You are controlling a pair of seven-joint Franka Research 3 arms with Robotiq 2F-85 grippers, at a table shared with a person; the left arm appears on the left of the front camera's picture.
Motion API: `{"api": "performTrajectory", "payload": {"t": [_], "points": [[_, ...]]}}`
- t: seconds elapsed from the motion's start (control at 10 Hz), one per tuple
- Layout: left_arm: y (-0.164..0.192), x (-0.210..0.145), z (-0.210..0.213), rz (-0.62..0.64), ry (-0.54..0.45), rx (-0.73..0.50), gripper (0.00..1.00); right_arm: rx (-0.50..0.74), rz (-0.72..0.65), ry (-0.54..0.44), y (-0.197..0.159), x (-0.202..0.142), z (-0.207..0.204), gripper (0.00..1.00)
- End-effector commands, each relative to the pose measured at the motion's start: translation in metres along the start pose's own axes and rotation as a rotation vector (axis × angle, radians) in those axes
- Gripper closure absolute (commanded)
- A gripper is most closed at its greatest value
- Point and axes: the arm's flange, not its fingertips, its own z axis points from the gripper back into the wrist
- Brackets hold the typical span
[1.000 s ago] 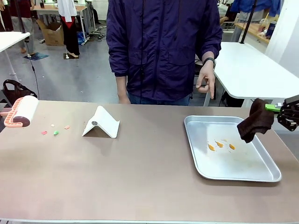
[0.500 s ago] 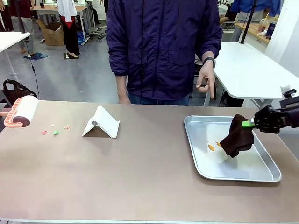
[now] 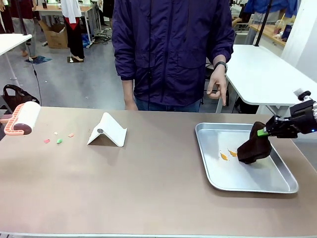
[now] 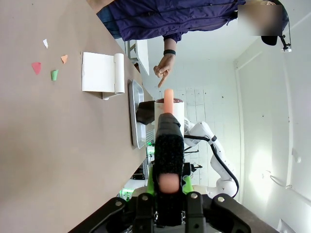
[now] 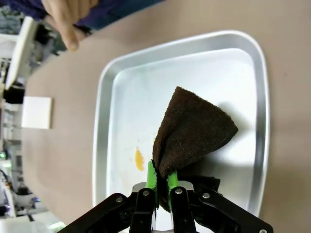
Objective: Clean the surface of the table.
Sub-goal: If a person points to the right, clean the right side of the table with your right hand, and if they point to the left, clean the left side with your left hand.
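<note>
A silver rectangular metal tray holds a dark brown terry cloth, bunched on its floor just beside small orange smears. Well to its left stands a white folded plastic stand. Farther left lie red, green and pink paper bits, near a pink-handled white lint roller.

From my station the tabletop reads as one broad rectangle, smooth and matte, brownish-taupe, with a thin pale edge along the side nearest my camera. It lies flat and level and runs the full width of the front view, both ends passing out of frame. The middle stretch looks bare and unmarked. Toward the far left a few small scraps, red, green, pink and white, lie loose on it, close together.
</note>
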Motion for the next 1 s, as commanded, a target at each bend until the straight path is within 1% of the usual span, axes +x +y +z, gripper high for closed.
{"api": "performTrajectory", "payload": {"t": [0.0,0.1,0.2,0.3,0.4,0.6,0.9], "points": [[-0.003,-0.004,0.000,-0.003,0.004,-0.002,1.00,-0.044,0.058,0.069,0.003,-0.001,-0.023,0.90],[-0.003,-0.004,0.000,-0.003,0.004,-0.002,1.00,-0.014,0.060,0.097,0.003,0.001,-0.035,0.90],[-0.003,-0.004,0.000,-0.003,0.004,-0.002,1.00,-0.039,0.038,0.109,0.001,0.003,-0.047,0.90],[-0.003,-0.004,0.000,-0.003,0.004,-0.002,1.00,-0.012,0.041,0.144,0.003,0.002,-0.056,0.90],[-0.003,-0.004,0.000,-0.003,0.004,-0.002,1.00,-0.021,0.038,0.151,0.006,0.002,-0.063,0.90],[-0.003,-0.004,0.000,-0.003,0.004,-0.002,1.00,-0.014,0.084,0.209,0.020,0.000,-0.083,0.90],[-0.003,-0.004,0.000,-0.003,0.004,-0.002,1.00,0.005,0.164,0.256,0.049,0.000,-0.104,0.90]]}}
